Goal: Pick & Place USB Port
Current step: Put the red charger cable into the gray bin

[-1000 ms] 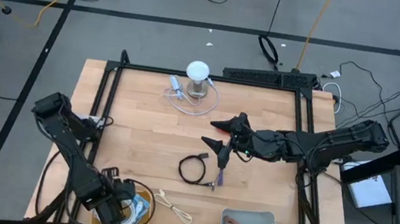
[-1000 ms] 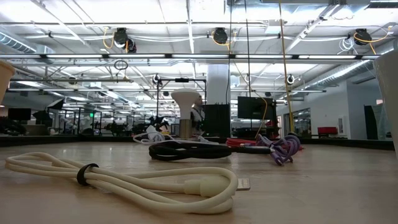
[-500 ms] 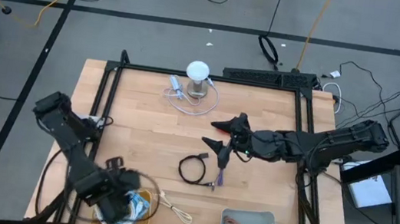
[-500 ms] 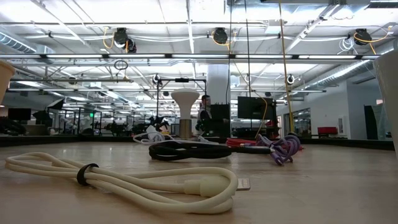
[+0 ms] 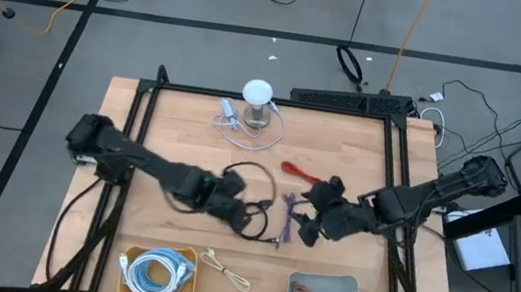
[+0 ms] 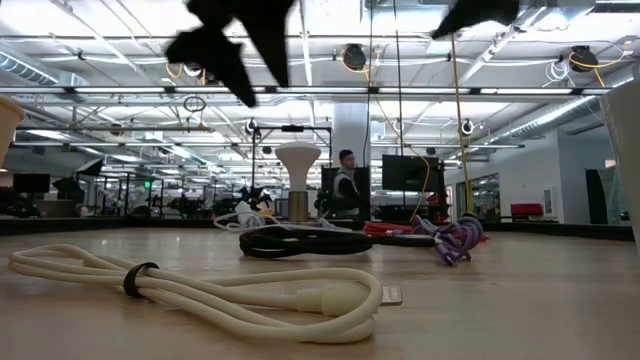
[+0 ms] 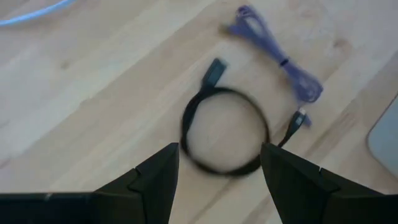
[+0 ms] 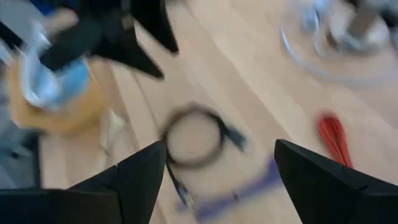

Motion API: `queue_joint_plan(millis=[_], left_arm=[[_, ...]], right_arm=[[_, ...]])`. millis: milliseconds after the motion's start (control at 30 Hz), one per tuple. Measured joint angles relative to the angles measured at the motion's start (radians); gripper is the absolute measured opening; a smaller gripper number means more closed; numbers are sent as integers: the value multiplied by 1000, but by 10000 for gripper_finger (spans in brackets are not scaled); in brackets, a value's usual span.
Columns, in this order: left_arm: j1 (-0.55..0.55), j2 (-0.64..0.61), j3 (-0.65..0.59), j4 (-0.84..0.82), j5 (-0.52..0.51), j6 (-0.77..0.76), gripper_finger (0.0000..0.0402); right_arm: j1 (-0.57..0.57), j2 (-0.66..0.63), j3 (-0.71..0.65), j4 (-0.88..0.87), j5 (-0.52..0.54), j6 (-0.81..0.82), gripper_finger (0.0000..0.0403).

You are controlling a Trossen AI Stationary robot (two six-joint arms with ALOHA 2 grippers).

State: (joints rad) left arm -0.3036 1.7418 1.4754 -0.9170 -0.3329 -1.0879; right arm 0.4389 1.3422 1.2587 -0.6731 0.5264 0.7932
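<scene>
A black USB cable (image 7: 224, 134), coiled in a ring, lies flat on the wooden table near the middle (image 5: 255, 234). Right of it lie a purple cable (image 5: 287, 213) and, farther back, a red cable (image 5: 297, 171). My left gripper (image 5: 235, 208) hovers open over the black coil, its fingers (image 7: 155, 180) standing wide in the left wrist view. My right gripper (image 5: 304, 222) hangs open over the purple cable, tipped down toward the coil (image 8: 193, 137). Both grippers are well above the table in the low view, left gripper (image 6: 235, 40) and right gripper (image 6: 475, 15).
A yellow bowl (image 5: 187, 257) with a blue-white cable stands at the near left, and a grey tray (image 5: 326, 279) of red and green cables at the near right. A white cable (image 5: 226, 268) lies between them. A white stand (image 5: 258, 98) with a white cord is at the far edge.
My left gripper has swung fast from over the yellow bowl toward the table's middle, rising a little and turning, and now hovers over the black coil. My right gripper has tipped downward and come toward the near edge, uncovering the red cable. The cables lie as before.
</scene>
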Motion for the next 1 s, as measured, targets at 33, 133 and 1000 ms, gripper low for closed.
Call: queue_joint_plan(millis=[33,133,1000], left_arm=[[19,12,0,34,15,36,230],[57,43,0,96,54,111,230],[-9,-281,0,24,-157,307,230]], right_arm=[[11,0,0,-58,3,36,293],[38,1,0,-246,74,153,293],[-517,3,-503,371,-124,-362,293]])
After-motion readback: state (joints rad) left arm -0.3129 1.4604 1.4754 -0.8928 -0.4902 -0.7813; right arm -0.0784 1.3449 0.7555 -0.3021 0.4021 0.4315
